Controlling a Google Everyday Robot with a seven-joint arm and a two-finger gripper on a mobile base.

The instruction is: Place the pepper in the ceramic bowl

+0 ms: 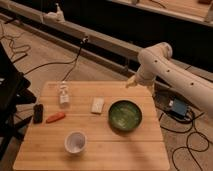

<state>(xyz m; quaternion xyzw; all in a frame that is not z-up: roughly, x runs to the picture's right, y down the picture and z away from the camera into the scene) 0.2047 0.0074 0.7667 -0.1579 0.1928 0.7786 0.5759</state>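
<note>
The pepper [55, 117] is small, orange-red and tapered, lying on the left side of the wooden table [130, 145]. The dark green ceramic bowl [125, 115] sits on the right half of the table, empty. The gripper [132, 82] hangs at the end of the white arm [165, 67], above the table's far right edge, just beyond the bowl and far from the pepper. It holds nothing that I can see.
A black rectangular block [37, 113] lies left of the pepper. A small white bottle-like item [63, 94] and a white flat packet [97, 105] sit toward the back. A white cup [75, 142] stands near the front. Cables and a blue box [177, 107] lie on the floor.
</note>
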